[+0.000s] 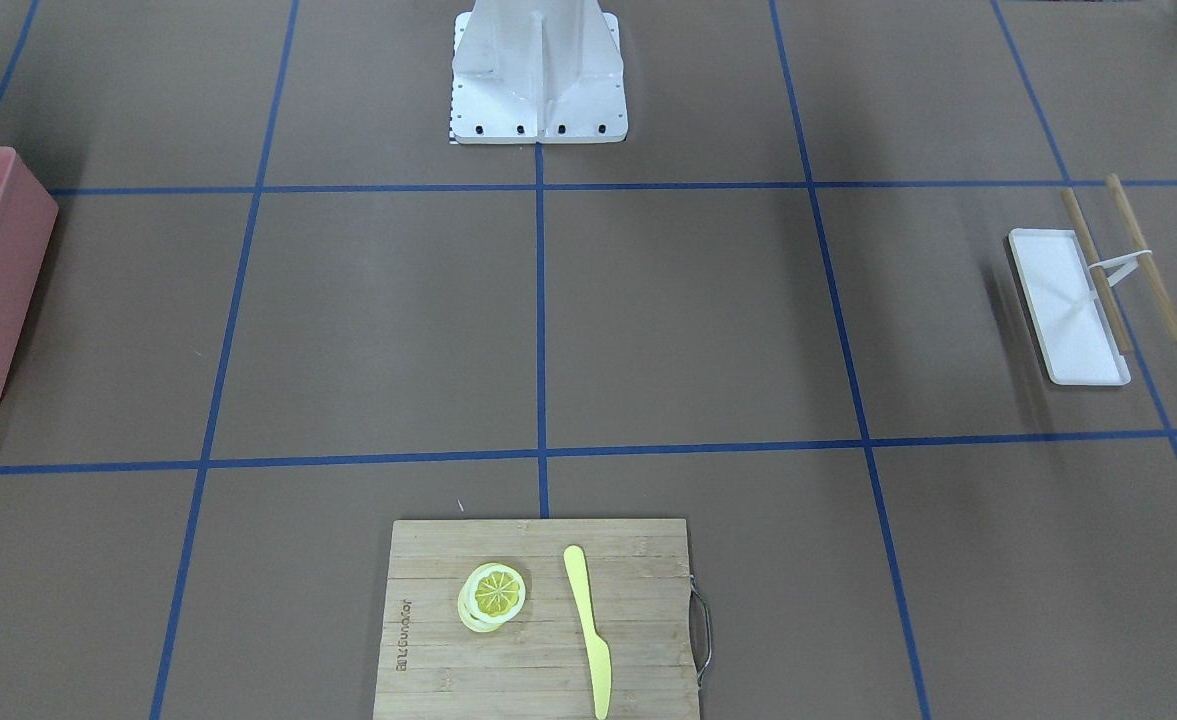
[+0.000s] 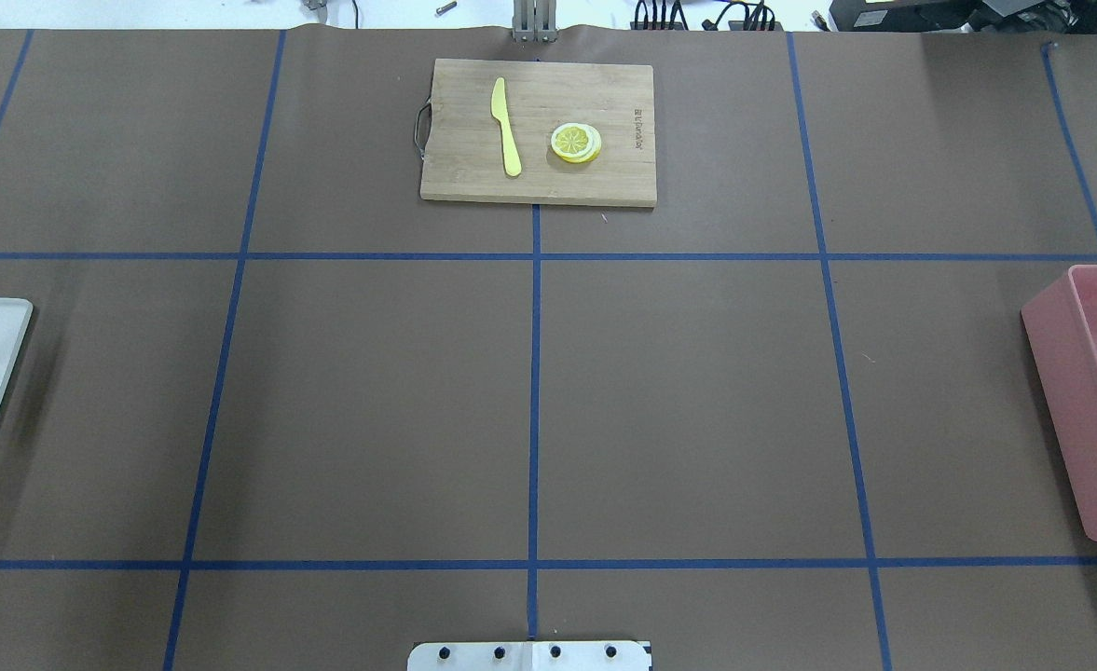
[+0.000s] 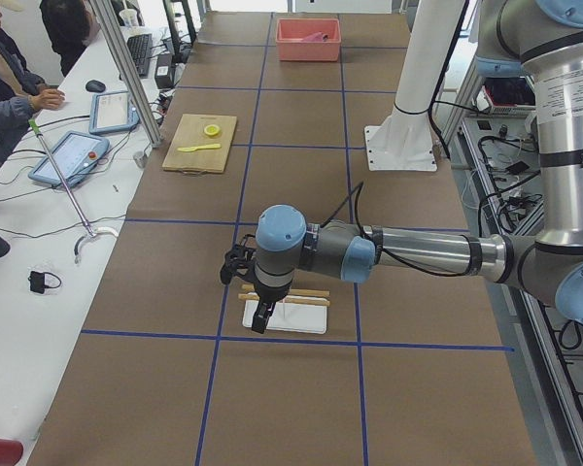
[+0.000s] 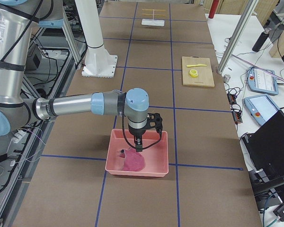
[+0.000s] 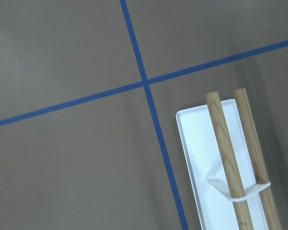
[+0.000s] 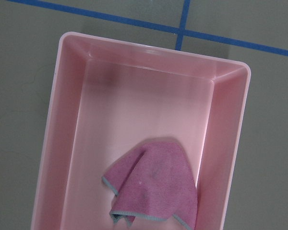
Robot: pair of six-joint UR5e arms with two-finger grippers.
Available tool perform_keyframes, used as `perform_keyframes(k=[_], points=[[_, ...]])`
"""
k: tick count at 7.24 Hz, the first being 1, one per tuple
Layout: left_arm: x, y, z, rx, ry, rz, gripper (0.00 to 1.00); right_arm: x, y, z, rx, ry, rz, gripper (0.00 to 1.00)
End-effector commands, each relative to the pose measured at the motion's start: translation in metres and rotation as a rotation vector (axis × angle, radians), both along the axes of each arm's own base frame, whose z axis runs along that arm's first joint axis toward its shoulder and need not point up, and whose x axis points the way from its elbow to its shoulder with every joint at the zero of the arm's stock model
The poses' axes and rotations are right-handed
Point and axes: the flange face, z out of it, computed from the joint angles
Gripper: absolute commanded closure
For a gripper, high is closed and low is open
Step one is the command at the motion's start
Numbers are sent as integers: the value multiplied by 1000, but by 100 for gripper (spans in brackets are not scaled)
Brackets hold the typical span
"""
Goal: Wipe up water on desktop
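The desktop [image 2: 678,401] is a matte brown surface with blue tape lines; no water shows on it in these views. A pink cloth [image 6: 153,184] lies crumpled in a pink bin [image 6: 72,120] at the table's right end. My right gripper [image 4: 138,146] hangs over that bin [image 4: 137,172], above the cloth [image 4: 132,161]; I cannot tell whether it is open or shut. My left gripper [image 3: 262,316] hangs over a white tray [image 3: 287,318] at the left end; its state cannot be told either. Neither wrist view shows fingers.
A bamboo cutting board [image 2: 473,177] with lemon slices [image 2: 576,143] and a yellow knife [image 2: 506,126] sits at the far middle edge. Two wooden sticks [image 5: 225,143] on a white clip rest across the white tray [image 5: 206,153]. The robot's base plate [image 1: 538,125] stands at the near edge.
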Motion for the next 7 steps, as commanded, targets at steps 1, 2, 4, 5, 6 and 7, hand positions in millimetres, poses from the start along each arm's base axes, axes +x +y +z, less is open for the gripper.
perform_keyframes(k=[1, 2, 4, 5, 6, 7], points=[[3, 3, 4, -17, 46, 7, 2, 0, -3, -4, 9, -6, 1, 0], [3, 3, 3, -14, 48, 7, 2, 0, -4, -5, 12, -6, 1, 0], [3, -2, -1, 3, 49, 9, 2, -2, -10, -9, 21, -26, 1, 0], [4, -8, -2, 7, 48, 12, 2, -2, -24, -6, 24, -23, -3, 0], [4, -8, -1, 11, 48, 17, 2, -2, -45, 6, 11, -23, -6, 0], [4, -8, -4, 23, 48, 17, 2, -2, -49, 10, 6, -23, -7, 0]])
